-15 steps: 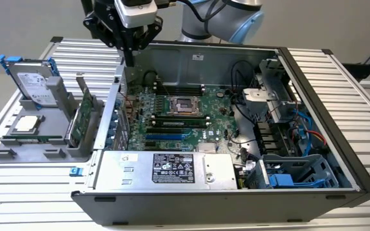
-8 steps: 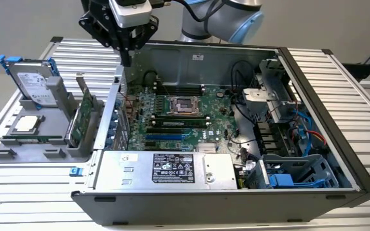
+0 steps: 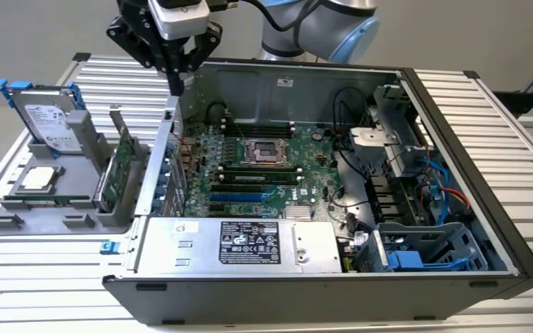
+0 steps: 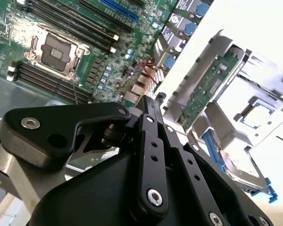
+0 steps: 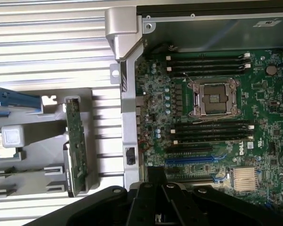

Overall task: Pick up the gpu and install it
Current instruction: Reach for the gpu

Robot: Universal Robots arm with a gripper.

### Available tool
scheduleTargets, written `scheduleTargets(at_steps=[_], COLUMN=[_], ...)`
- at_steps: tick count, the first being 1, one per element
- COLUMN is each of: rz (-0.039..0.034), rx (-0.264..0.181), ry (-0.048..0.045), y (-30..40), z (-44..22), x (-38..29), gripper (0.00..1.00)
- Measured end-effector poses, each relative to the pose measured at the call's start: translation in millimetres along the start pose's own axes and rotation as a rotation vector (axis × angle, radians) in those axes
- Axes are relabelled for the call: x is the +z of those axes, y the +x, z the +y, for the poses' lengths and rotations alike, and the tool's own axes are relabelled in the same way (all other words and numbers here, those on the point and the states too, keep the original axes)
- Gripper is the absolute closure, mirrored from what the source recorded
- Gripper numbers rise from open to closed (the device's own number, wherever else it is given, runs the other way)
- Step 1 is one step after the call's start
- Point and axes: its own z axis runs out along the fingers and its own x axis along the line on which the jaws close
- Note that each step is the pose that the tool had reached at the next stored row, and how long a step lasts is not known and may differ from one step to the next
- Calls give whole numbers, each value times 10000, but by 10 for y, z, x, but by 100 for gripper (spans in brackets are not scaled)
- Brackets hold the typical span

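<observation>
Pointing down, claw (image 3: 175,84) above case wall (image 3: 161,161)

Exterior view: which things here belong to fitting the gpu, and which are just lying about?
For the job: gpu, standing in the grey holder; gripper, above the case's edge; open computer case.
Lying about: hard drive; processor chip.
</observation>
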Motion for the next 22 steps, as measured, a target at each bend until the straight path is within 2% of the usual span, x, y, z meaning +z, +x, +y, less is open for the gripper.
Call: scheduleTargets(at_steps=[22], rz=[1], rx=[1], ry=[1], y=[247], z=[-17], x=[-6], gripper=[100])
